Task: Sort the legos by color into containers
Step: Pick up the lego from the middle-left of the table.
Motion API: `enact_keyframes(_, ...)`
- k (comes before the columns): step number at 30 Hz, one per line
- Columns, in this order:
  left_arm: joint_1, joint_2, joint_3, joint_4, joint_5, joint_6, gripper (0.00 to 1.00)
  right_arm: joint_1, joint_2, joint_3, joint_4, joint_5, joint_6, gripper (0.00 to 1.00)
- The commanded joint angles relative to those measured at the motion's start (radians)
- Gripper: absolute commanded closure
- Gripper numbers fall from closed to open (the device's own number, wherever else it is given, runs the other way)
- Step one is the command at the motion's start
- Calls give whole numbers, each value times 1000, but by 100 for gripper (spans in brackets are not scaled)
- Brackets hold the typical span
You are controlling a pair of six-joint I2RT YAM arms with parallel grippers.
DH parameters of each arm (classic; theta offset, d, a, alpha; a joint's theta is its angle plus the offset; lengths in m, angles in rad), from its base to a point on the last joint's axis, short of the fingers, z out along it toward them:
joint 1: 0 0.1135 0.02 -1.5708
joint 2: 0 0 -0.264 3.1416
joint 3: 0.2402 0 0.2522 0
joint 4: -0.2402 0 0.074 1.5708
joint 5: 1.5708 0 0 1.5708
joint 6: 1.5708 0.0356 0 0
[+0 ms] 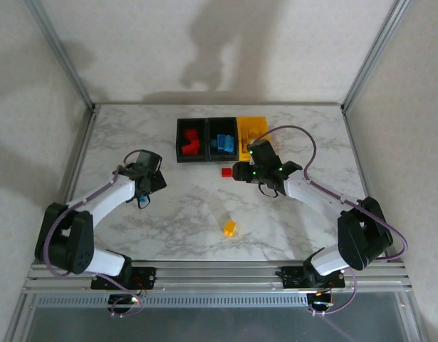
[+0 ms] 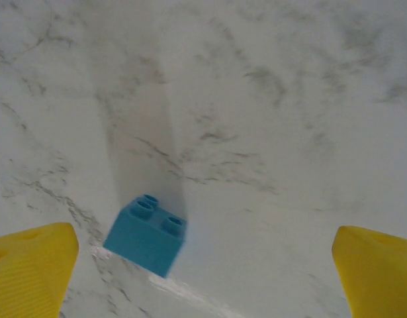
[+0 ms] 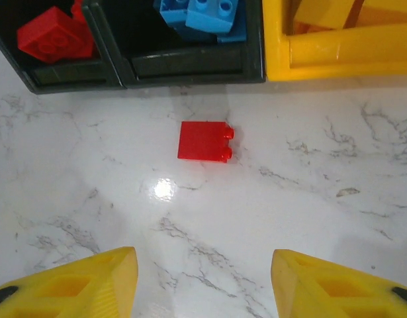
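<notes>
A blue lego (image 2: 146,233) sits on the marble table between the yellow fingers (image 2: 31,268) of my open left gripper (image 2: 203,278), nearer the left finger and untouched. In the top view that blue lego (image 1: 143,202) lies under the left gripper (image 1: 146,188). A red lego (image 3: 204,141) lies on its side ahead of my open, empty right gripper (image 3: 203,285), in front of the containers. The left black bin (image 3: 71,74) holds red legos, the middle black bin (image 3: 190,66) blue ones, the yellow bin (image 3: 349,59) yellow ones. A yellow lego (image 1: 229,228) lies alone mid-table.
The three joined bins (image 1: 179,139) stand at the back centre of the table. Metal frame posts and pale walls close in the sides and the back. The right gripper (image 1: 240,172) hovers just right of the red lego (image 1: 226,172).
</notes>
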Motion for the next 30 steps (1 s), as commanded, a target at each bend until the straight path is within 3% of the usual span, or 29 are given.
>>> enact_keyframes(1, 18, 39, 40, -28, -8, 83, 3, 2, -29, -14, 42, -15, 19, 44)
enact_keyframes(6, 46, 107, 33, -21, 39, 131, 10, 2, -13, -17, 56, -18, 21, 44)
enact_keyframes(9, 49, 116, 24, -14, 72, 144, 21, 2, -4, -16, 62, -20, 25, 44)
enact_keyframes(17, 50, 106, 11, -21, 140, 159, 39, 2, 10, -24, 74, -19, 33, 45)
enact_keyframes(25, 49, 113, 22, -29, 136, 167, 64, 2, 5, -27, 79, -18, 41, 45)
enact_keyframes(30, 45, 96, 57, -51, 144, 165, 66, 3, -4, -32, 65, -13, 41, 45)
